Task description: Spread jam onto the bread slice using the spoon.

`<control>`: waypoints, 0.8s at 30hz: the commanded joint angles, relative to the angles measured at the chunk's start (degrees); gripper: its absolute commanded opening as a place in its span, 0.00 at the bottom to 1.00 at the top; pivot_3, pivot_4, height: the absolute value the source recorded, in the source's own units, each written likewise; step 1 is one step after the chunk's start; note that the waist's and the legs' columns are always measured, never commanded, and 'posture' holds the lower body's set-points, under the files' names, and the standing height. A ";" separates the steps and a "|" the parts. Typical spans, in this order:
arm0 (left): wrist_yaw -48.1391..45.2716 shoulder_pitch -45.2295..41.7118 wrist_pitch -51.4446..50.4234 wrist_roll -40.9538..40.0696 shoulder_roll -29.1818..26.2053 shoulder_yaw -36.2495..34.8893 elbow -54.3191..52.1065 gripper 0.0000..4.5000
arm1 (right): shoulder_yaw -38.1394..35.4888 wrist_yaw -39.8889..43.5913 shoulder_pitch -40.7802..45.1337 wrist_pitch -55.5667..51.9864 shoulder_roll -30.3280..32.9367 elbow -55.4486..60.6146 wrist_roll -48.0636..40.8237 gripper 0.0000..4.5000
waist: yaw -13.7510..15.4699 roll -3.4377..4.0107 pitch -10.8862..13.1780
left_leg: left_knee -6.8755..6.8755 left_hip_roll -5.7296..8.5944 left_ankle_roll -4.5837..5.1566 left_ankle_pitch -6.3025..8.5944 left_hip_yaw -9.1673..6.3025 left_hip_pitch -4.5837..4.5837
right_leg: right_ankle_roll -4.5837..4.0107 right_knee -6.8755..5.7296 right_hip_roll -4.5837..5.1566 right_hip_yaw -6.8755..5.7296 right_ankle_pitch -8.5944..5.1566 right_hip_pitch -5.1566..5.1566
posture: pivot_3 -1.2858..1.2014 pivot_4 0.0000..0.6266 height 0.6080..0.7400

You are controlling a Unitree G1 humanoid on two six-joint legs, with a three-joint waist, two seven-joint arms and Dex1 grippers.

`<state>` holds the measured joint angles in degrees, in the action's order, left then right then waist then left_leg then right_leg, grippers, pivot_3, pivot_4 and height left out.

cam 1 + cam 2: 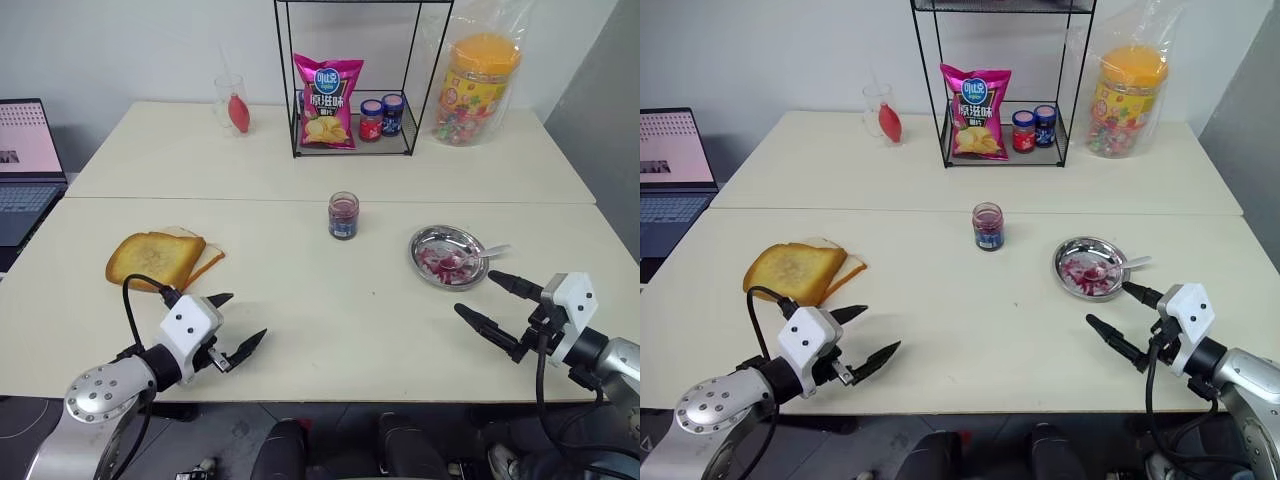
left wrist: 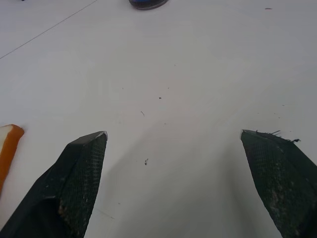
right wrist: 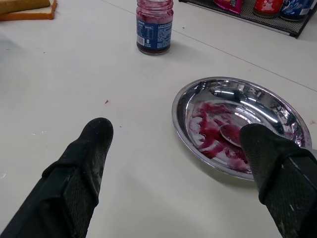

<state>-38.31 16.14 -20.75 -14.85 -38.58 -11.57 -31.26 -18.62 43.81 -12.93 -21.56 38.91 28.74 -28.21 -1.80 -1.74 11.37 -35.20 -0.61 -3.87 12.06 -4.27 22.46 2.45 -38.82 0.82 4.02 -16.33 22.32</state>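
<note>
Nearest, the left gripper (image 1: 228, 325) and right gripper (image 1: 488, 300) hover over the table (image 1: 330, 300), fingers spread wide, holding nothing. Beyond the left one lies the bread slice (image 1: 155, 257). Past the right one, the spoon (image 1: 478, 256) rests in a jam-smeared steel dish (image 1: 448, 256). Farther, mid-table, stands the jam (image 1: 343, 216) jar.

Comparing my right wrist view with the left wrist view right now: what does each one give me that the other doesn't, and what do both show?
Right wrist view alone: the steel dish smeared with jam, the spoon lying in it with its bowl partly behind a finger, the jam jar's blue label, the wire rack's base with two small jars, and the open right pincer.

Left wrist view alone: the open left pincer over bare table.

Both: the table, an edge of the bread slice, and the jam jar, just its base in the left wrist view.
</note>
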 commanded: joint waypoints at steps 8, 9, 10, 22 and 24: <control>0.73 -1.40 -1.40 -0.78 0.27 0.45 -3.73 1.00 | -0.20 1.32 -0.57 3.28 -0.26 -1.31 0.76 0.99 | 0.00 0.00 0.00 | 0.00 0.00 0.00 0.00 0.00 0.00 | 0.00 0.00 0.00 0.00 0.00 0.00 | 0.52 0.24 1.00; 0.93 -1.47 -1.09 -0.23 0.25 0.58 -3.68 1.00 | -0.11 1.42 -0.60 3.49 -0.32 -1.46 0.89 0.99 | 0.00 0.00 0.00 | 0.00 0.00 0.00 0.00 0.00 0.00 | 0.00 0.00 0.00 0.00 0.00 0.00 | 0.52 0.24 1.00; 0.74 -1.53 -0.42 0.19 0.12 0.73 -3.57 1.00 | -0.02 1.43 -0.65 3.60 -0.38 -1.47 0.94 0.99 | 0.00 0.00 0.00 | 0.00 0.00 0.00 0.00 -0.01 0.00 | 0.00 0.00 0.00 0.00 0.00 0.00 | 0.52 0.24 1.00; -1.85 -2.25 2.26 -4.17 1.25 -0.38 -3.78 1.00 | 0.19 1.70 -0.91 5.16 -0.56 -2.39 1.32 0.99 | -0.01 0.00 0.00 | 0.00 -0.01 0.00 0.00 0.00 0.00 | 0.00 0.00 0.00 0.01 0.00 0.00 | 0.52 0.24 1.00; -0.92 -2.58 3.21 -3.20 1.63 -0.33 -3.30 1.00 | 0.30 1.79 -0.90 5.37 -0.56 -2.46 1.36 0.99 | -0.01 0.00 0.00 | 0.00 0.00 0.00 0.00 0.00 0.00 | 0.00 0.00 0.00 0.00 0.00 0.00 | 0.52 0.24 1.00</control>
<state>-39.87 14.24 -19.24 -17.89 -37.43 -10.63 -33.20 -17.85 45.05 -13.93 -17.65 38.29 25.71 -26.99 -1.80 -1.74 11.37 -35.20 -0.60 -3.87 12.06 -4.27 22.46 2.46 -38.82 0.82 4.01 -16.33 22.32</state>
